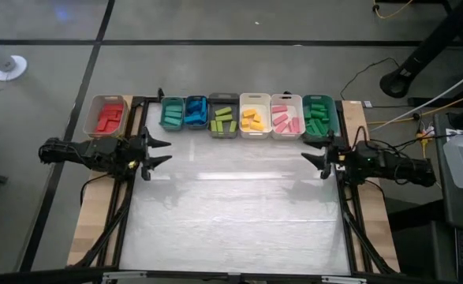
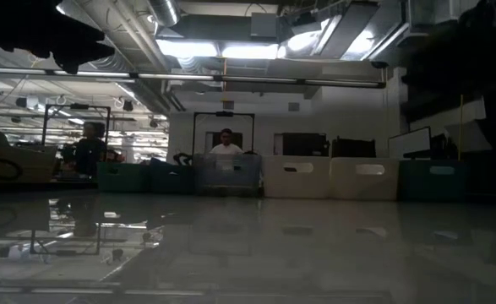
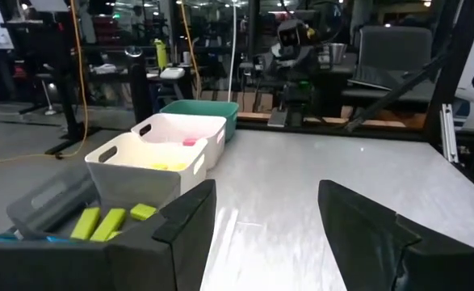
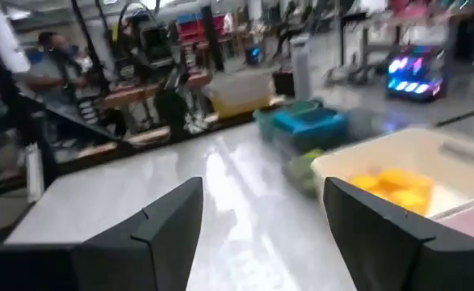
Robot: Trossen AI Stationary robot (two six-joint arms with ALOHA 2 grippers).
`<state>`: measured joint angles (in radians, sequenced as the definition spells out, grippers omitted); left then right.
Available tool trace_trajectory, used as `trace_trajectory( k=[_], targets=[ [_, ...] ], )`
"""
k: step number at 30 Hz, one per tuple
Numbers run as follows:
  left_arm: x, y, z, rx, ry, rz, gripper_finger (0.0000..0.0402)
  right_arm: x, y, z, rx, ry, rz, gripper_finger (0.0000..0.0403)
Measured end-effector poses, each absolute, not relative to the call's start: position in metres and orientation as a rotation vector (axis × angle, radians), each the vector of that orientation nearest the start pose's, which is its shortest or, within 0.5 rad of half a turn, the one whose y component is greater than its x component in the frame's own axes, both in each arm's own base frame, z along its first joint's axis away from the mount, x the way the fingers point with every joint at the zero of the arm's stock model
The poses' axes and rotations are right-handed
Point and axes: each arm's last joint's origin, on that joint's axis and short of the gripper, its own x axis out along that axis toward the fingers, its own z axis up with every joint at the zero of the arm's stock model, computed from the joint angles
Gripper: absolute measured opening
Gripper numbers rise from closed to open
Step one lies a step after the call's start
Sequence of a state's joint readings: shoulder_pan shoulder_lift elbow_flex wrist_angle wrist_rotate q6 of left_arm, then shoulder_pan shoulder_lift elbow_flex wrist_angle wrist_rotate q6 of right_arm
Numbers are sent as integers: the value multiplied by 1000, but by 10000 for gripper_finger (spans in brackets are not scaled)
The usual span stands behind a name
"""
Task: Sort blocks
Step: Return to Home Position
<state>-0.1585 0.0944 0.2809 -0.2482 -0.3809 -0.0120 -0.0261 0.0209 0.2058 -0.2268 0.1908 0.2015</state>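
The blocks lie sorted by colour in a row of bins along the table's far edge: red (image 1: 110, 117) in the tan bin, blue (image 1: 196, 111), lime (image 1: 222, 122), yellow (image 1: 252, 119), pink (image 1: 285, 120) and dark green (image 1: 319, 118). The teal bin (image 1: 172, 113) beside the blue blocks holds teal blocks. My left gripper (image 1: 162, 151) hovers open at the table's left edge, just near of the bins, fingers pointing right. My right gripper (image 1: 311, 158) hovers open at the right edge, fingers pointing left. Neither holds anything.
The bins stand side by side from the tan bin (image 1: 94, 114) at the far left to the dark green bin (image 1: 331, 118) at the far right. The shiny table top (image 1: 231, 213) spreads between and near of the two grippers. People show in the room beyond.
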Motion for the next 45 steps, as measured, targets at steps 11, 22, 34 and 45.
trace_trajectory(
  k=[11,22,34,45],
  targets=[
    [99,-4,186,55,-42,229,208,97,-5,172,321,33,-103,257],
    [101,6,171,106,-13,389,208,101,-5,167,175,-5,-96,257],
    [99,19,164,95,64,598,208,101,-6,166,44,11,-140,257],
    [103,20,158,57,116,596,208,101,-6,165,-6,15,-153,257]
  ],
)
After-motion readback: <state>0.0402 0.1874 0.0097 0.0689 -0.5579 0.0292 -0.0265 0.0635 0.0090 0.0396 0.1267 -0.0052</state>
